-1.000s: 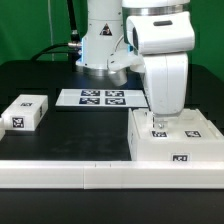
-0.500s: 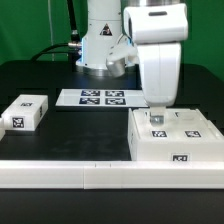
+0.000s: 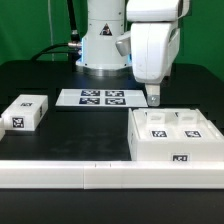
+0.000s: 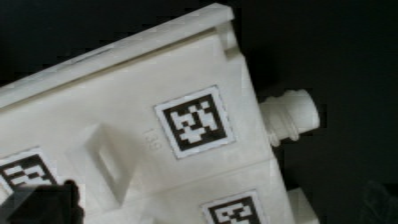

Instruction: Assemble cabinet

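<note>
White cabinet (image 3: 175, 142) lies below my gripper (image 3: 153, 98), which hangs near its edge, fully open.

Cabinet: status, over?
Gripper hovers over cabinet far edge, clear of it, jaws open. Cabinet lies flat, untouched. Nothing between them.

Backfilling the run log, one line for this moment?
hand hovers over cabinet far edge, no contact | jaws: open | small block apart, exterior view's left | marker board behind
</note>
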`<action>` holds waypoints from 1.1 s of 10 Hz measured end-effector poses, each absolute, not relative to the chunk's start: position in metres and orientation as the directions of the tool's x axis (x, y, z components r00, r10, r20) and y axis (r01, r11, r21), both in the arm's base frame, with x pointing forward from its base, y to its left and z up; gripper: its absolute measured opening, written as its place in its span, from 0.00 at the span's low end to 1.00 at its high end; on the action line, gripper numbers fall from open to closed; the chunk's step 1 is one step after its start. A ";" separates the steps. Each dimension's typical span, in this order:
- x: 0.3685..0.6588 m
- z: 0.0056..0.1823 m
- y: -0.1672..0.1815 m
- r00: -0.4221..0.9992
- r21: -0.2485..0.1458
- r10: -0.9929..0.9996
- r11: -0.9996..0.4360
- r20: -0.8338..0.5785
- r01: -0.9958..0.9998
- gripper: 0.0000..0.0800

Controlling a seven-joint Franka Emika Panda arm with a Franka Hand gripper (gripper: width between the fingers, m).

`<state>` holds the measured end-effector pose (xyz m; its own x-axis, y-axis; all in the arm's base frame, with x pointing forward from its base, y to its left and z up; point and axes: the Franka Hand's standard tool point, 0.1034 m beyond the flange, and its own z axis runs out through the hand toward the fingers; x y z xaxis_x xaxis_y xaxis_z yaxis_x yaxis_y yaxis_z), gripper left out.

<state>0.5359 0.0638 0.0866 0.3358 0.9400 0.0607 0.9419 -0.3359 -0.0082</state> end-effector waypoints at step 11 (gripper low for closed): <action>0.523 0.080 0.090 0.998 -0.096 0.063 -0.993 0.005 0.063 1.00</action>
<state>0.5229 0.0899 0.0802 0.9980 0.0627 0.0052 0.0629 -0.9934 -0.0959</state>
